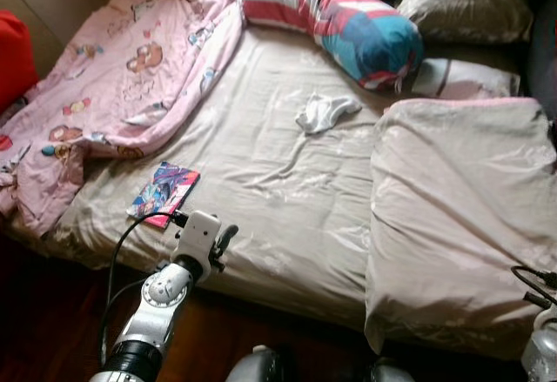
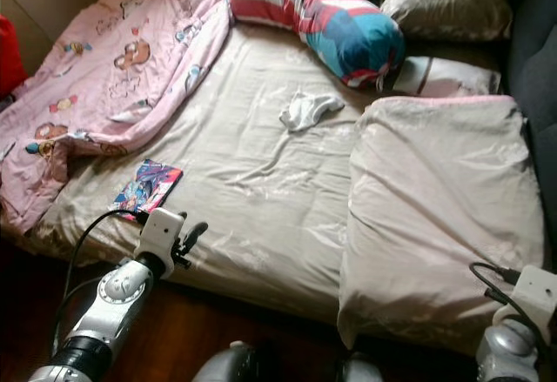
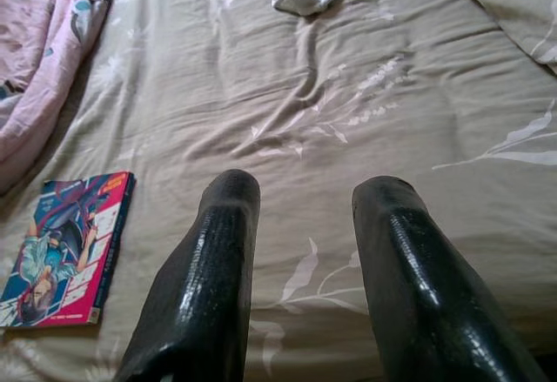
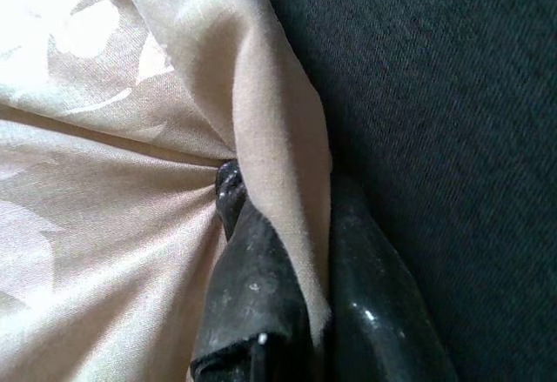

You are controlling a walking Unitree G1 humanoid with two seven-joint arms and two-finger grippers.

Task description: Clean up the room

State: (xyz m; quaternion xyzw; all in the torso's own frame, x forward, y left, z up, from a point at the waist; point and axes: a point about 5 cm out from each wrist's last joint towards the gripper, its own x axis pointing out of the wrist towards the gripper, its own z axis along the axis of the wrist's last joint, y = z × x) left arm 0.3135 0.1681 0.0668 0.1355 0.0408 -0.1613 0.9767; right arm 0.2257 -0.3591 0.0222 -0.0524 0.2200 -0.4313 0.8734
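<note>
A bed with a beige sheet (image 1: 261, 182) lies before me. A folded beige duvet (image 1: 452, 199) covers its right side. My right gripper (image 4: 278, 199) is shut on an edge of that duvet, the cloth pinched between the fingers. My left gripper (image 3: 309, 191) stands open over the sheet near the bed's front edge (image 1: 228, 234), holding nothing. A colourful comic book (image 1: 164, 192) lies flat just left of it. A small white cloth (image 1: 324, 110) lies crumpled mid-bed.
A rumpled pink blanket (image 1: 130, 77) covers the bed's left side. A striped bolster (image 1: 335, 16) and beige pillows (image 1: 466, 3) lie at the head. Dark upholstery (image 2: 535, 60) stands right of the bed, something red (image 1: 13, 56) at far left, dark wooden floor (image 1: 52, 312) below.
</note>
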